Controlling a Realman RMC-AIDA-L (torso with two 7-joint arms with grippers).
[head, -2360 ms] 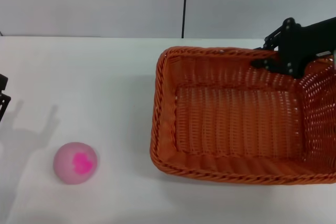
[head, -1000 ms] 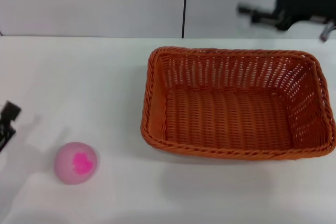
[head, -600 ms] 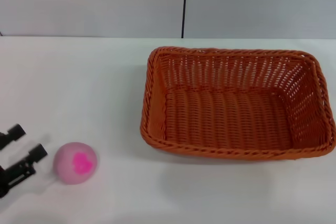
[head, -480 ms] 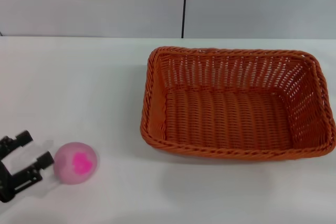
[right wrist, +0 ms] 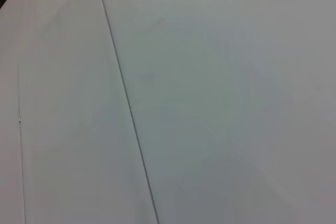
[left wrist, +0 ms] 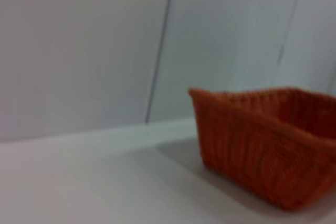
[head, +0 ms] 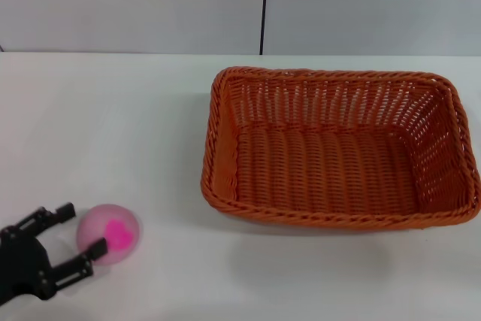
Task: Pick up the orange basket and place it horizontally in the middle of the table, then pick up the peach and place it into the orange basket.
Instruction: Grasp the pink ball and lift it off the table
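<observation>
Reaching in low from about 8 o'clock in the head view, the left gripper [head: 81, 231] has its two black fingers spread apart, one fingertip [head: 66, 211] just beside the near-left edge of the peach [head: 110, 232] and the other overlapping the peach's lower left side; whether either pad actually touches the fruit cannot be told. The peach sits on the table [head: 113, 125] toward 8 o'clock, its magenta patch facing up and toward the camera, well apart from the orange basket [head: 338, 155]. Farther off, toward 2 o'clock, that basket rests flat on the white tabletop with its long side running across the view, its open mouth up and its woven interior holding nothing. From the left wrist view the orange basket [left wrist: 262, 145] shows as a flared woven wall standing on the table [left wrist: 94, 182]. Beyond the table, a pale wall [head: 135, 5] with a dark vertical seam closes the scene at 12 o'clock. No part of the right gripper shows in any view.
</observation>
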